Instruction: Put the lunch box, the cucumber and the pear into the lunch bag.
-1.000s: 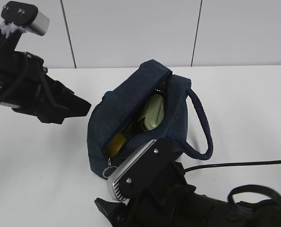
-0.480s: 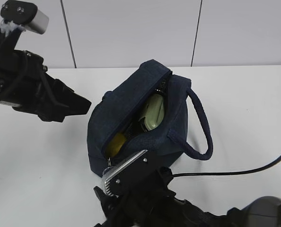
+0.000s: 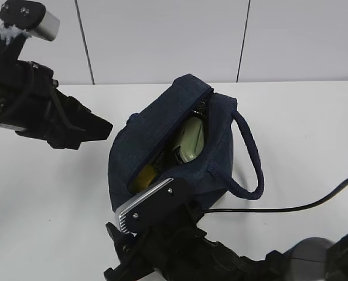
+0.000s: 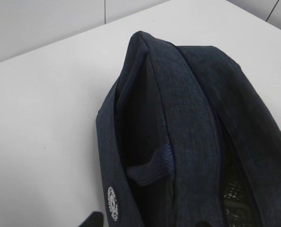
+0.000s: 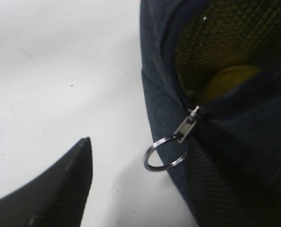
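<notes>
The navy lunch bag (image 3: 156, 126) stands mid-table with its top zipper open. Inside it show the sage-green lid of the lunch box (image 3: 189, 139) and the yellow pear (image 3: 140, 177). The cucumber is hidden or too dark to make out. My left gripper (image 3: 101, 126) hovers open just left of the bag. In the left wrist view its tips (image 4: 147, 223) just show at the bottom edge. My right gripper (image 5: 140, 189) is open at the bag's near end, with the metal ring pull (image 5: 165, 152) between its fingers (image 5: 60, 189). The pear also shows in the right wrist view (image 5: 230, 80).
The bag's loop handle (image 3: 250, 158) hangs out to the right. A black cable (image 3: 291, 205) runs across the white table (image 3: 51, 187) at front right. A white panelled wall (image 3: 162, 41) stands behind the table.
My right arm has moved left and lower along the table's front, up to the bag's zipper end. The left arm and the bag have hardly moved.
</notes>
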Robot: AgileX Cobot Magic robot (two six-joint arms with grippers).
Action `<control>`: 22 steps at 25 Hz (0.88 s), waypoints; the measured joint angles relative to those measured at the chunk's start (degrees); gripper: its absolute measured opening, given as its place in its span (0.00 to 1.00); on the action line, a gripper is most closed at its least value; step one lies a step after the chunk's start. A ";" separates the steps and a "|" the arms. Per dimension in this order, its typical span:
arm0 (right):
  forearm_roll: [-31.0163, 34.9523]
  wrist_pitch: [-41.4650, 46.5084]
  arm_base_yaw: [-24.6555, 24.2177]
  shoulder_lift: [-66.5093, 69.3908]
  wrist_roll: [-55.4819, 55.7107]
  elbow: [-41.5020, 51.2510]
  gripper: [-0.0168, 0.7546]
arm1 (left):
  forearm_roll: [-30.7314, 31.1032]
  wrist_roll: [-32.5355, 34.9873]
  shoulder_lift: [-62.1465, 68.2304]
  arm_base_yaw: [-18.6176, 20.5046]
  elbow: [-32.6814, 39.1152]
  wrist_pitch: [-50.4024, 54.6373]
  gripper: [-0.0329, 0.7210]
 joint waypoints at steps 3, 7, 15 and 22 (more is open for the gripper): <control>3.29 0.50 0.04 0.58 0.50 -0.09 0.64 | -0.06 0.00 0.00 0.00 0.00 -0.01 0.51; 3.64 0.50 0.04 0.58 0.55 -0.09 0.61 | -0.11 0.00 0.00 0.00 0.00 -0.06 0.51; 2.30 0.50 0.04 0.58 0.55 -0.13 0.38 | -0.25 0.00 0.00 0.00 0.00 -0.06 0.50; 2.72 0.62 0.04 0.58 0.55 -0.13 0.32 | -0.25 0.00 0.00 0.00 0.00 -0.06 0.50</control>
